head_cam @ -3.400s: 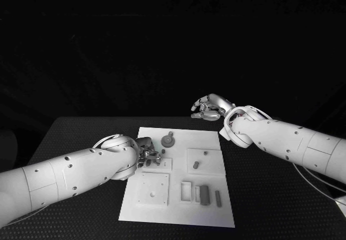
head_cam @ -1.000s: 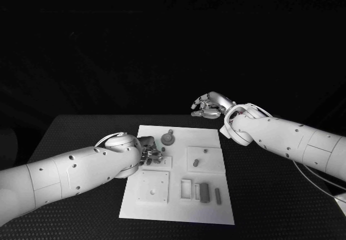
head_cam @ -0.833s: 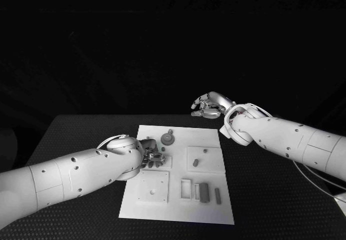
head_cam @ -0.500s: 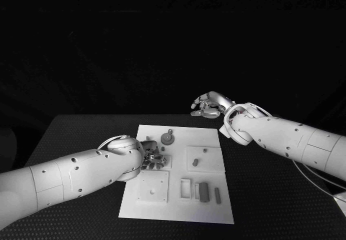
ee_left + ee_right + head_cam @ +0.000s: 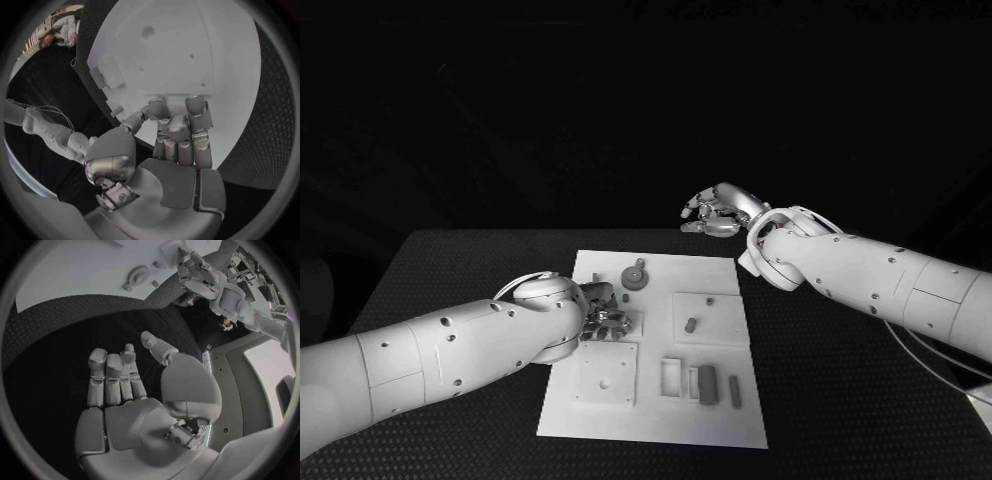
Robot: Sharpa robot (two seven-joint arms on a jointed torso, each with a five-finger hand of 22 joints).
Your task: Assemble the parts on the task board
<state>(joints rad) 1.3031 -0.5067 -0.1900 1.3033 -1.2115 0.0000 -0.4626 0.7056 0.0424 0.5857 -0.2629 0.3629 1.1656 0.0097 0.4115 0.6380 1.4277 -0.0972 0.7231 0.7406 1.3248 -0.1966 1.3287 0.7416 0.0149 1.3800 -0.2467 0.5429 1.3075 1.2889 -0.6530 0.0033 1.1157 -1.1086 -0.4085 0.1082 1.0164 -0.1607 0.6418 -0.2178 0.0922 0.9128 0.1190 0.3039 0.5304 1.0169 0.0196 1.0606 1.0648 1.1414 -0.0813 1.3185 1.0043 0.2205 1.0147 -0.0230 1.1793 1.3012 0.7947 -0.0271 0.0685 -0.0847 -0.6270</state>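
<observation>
one white task board (image 5: 661,400) lies flat in the middle of the black counter (image 5: 459,270). it is a long plate with raised square blocks on it. i count three square blocks: one near the left hand (image 5: 607,322), one nearer the robot with a small hole (image 5: 607,377), and one on the right side (image 5: 710,319) with a little grey part (image 5: 691,324) standing in it. one round grey part (image 5: 635,277) with a peg sits at the far end of the board. two long grey parts (image 5: 708,384) lie side by side near the close end, next to a white frame (image 5: 672,378).

two hands show. the left hand is low over the board, its fingers (image 5: 195,112) curled down onto the white plate; i cannot tell if it holds anything. the right hand (image 5: 715,214) hangs in the air past the far end of the board, well apart from it, fingers loosely bent and holding nothing.
</observation>
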